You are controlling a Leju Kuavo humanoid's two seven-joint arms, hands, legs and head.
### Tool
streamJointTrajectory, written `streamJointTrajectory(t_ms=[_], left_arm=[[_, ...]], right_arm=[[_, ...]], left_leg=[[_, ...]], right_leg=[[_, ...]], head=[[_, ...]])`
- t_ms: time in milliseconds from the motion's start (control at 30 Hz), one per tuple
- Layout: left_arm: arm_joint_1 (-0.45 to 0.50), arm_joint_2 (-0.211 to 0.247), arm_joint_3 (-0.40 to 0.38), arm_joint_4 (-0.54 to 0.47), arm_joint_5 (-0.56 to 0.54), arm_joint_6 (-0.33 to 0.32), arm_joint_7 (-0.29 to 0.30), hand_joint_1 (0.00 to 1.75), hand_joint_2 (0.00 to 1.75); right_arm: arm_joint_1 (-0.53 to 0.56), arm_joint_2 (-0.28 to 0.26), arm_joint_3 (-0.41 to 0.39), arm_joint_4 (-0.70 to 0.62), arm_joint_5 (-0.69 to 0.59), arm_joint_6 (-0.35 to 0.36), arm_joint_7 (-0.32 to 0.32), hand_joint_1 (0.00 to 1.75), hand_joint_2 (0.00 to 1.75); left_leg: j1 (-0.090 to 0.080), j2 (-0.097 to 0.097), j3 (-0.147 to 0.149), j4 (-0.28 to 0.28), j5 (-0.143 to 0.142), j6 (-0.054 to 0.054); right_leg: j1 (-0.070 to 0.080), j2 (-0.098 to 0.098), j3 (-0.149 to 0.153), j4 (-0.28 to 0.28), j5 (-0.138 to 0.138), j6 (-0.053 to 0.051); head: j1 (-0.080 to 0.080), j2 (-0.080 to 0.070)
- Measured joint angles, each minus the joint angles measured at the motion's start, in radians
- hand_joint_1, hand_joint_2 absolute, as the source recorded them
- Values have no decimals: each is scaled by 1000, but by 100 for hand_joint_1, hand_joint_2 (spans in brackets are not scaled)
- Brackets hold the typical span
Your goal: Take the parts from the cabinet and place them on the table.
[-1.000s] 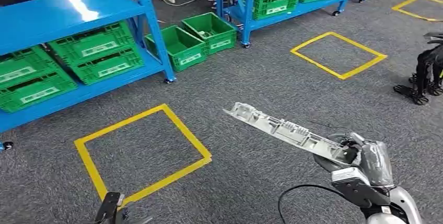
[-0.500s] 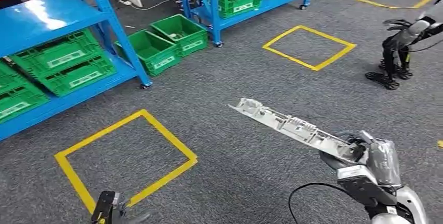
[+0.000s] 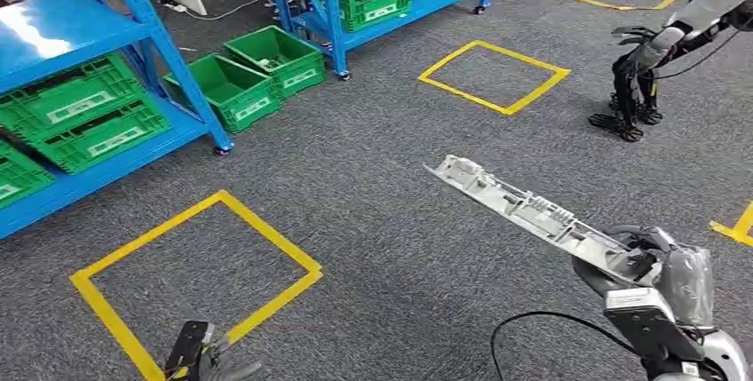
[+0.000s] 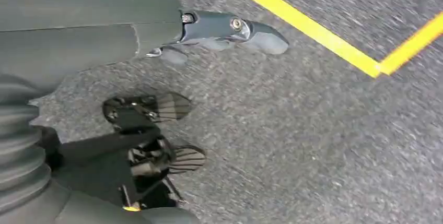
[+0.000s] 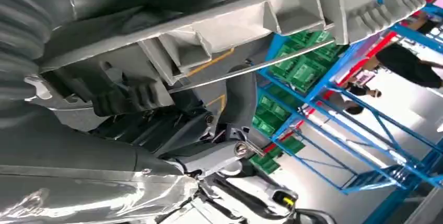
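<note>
A long grey ribbed plastic part (image 3: 524, 208) juts out over the carpet, up and to the left from my right hand (image 3: 661, 274), which grips its near end. In the right wrist view the same part (image 5: 292, 15) runs across just beyond my right hand (image 5: 104, 104), whose dark fingers wrap its underside. My left hand (image 3: 197, 361) hangs low at the bottom edge, above the grey carpet. The left wrist view has this left hand (image 4: 156, 31) holding nothing, thumb stretched out over the floor near a yellow tape corner (image 4: 379, 67).
Blue shelving (image 3: 133, 21) with green crates (image 3: 80, 115) stands at the left, two green crates (image 3: 235, 88) on the floor beside it. Yellow tape squares (image 3: 195, 265) (image 3: 493, 75) mark the carpet. Another robot's arm (image 3: 639, 79) hangs at the right. A person (image 5: 407, 62) stands by the shelves.
The whole picture has shifted left, so the camera has turned right as I walk. The part stays gripped in my right hand and the left hand still hangs.
</note>
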Motion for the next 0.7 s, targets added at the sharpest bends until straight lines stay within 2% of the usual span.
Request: streamJointTrajectory(t_ms=[33, 100, 133, 167, 200, 267, 300, 333, 367, 400, 433, 467, 500, 533, 567, 633, 667, 700], left_arm=[[-2, -2, -4, 0, 0, 0, 0, 0, 175], [-2, -2, -6, 0, 0, 0, -1, 0, 175], [-2, -2, -6, 0, 0, 0, -1, 0, 175], [-2, -2, -7, 0, 0, 0, -3, 0, 175], [-3, -3, -7, 0, 3, 0, -9, 0, 175], [-3, -6, -9, 0, 12, 0, -33, 0, 175], [-3, -8, -11, 0, 16, 0, -44, 0, 175], [-4, -11, -13, 0, 17, -3, -52, 0, 175], [-6, -13, -15, 0, 17, -3, -54, 0, 175], [-8, -14, -18, 0, 18, -3, -54, 0, 175], [-10, -14, -24, 0, 19, -2, -52, 0, 175], [-11, -14, -29, 0, 21, 2, -46, 0, 175], [-12, -13, -31, 0, 23, 4, -39, 0, 175], [-12, -14, -31, 0, 25, 6, -36, 0, 175], [-9, -14, -31, 0, 27, 8, -32, 0, 175], [1, -15, -32, 0, 30, 13, -26, 0, 175], [3, -14, -33, 0, 30, 15, -23, 0, 175], [5, -15, -35, 0, 31, 18, -22, 0, 175]], right_arm=[[1, 0, -1, -2, -1, 0, 0, 175, 175], [2, 0, -3, -2, -1, 0, 0, 175, 175], [3, 0, -4, -2, -2, 0, 0, 175, 175], [3, 0, -6, -3, -2, 0, 0, 175, 175], [2, 0, -7, -5, -3, 0, 0, 175, 175], [2, 0, -7, -5, -9, 1, -2, 175, 175], [2, 0, -8, -5, -10, 1, -2, 175, 175], [3, 0, -9, -5, -11, 2, -2, 175, 175], [4, 0, -10, -5, -14, 2, -2, 175, 175], [4, 1, -11, -5, -16, 2, -2, 175, 175], [5, 1, -11, -5, -18, 2, -2, 175, 175], [6, 2, -12, -5, -19, 2, -2, 175, 175], [6, 4, -13, -5, -20, 2, -2, 175, 175], [6, 5, -15, -5, -21, 2, -2, 175, 175], [8, 6, -15, -5, -22, 1, -2, 175, 175], [15, 8, -16, -6, -22, 0, -1, 175, 175], [21, 9, -18, -8, -23, -1, -1, 175, 175], [24, 10, -19, -11, -24, -2, -1, 175, 175]], left_leg=[[-2, 1, 0, -1, 2, -3], [0, 3, 1, -5, 6, -10], [3, 7, 1, -5, 2, -15], [4, -1, -3, 7, -13, -21], [4, -6, -25, 53, -48, -23], [4, -10, -103, 217, -127, -24], [4, -11, -139, 287, -149, -22], [4, -12, -157, 317, -149, -20], [4, -13, -152, 300, -124, -15], [3, -15, -125, 244, -82, -8], [1, -19, -82, 158, -34, 0], [-3, -33, -36, 71, 4, 10], [-5, -50, -15, 27, 1, 19], [-2, -48, -8, 2, -1, 14], [-6, -48, -13, 5, 1, 9], [-8, -43, -12, -2, 7, 16], [2, -37, -7, -12, 16, 20], [2, -35, -7, -15, 17, 25]], right_leg=[[0, 10, -4, 3, 0, -16], [4, 16, -11, 7, 1, -28], [2, 19, -11, 5, 3, -37], [2, 22, -10, 3, 5, -44], [2, 25, -11, 3, 6, -49], [4, 31, -16, 3, 8, -54], [6, 35, -18, 3, 9, -55], [8, 41, -20, 3, 10, -57], [10, 46, -20, 3, 10, -57], [12, 51, -19, 3, 11, -58], [14, 57, -18, 3, 12, -57], [13, 62, -17, 3, 13, -55], [12, 64, -20, 3, 15, -52], [16, 70, -27, 8, 17, -48], [10, 74, -31, 4, 22, -40], [8, 81, -31, -5, 29, -27], [8, 74, -39, 2, 23, -25], [12, 53, -49, 29, 0, -19]], head=[[-6, 0], [-8, 0], [-10, 0], [-10, 0], [-11, 0], [-10, 0], [-10, 0], [-10, 0], [-10, 0], [-10, 0], [-10, 0], [-10, 0], [-9, 0], [-10, 0], [-8, 0], [-10, 0], [-10, 0], [-5, 0]])
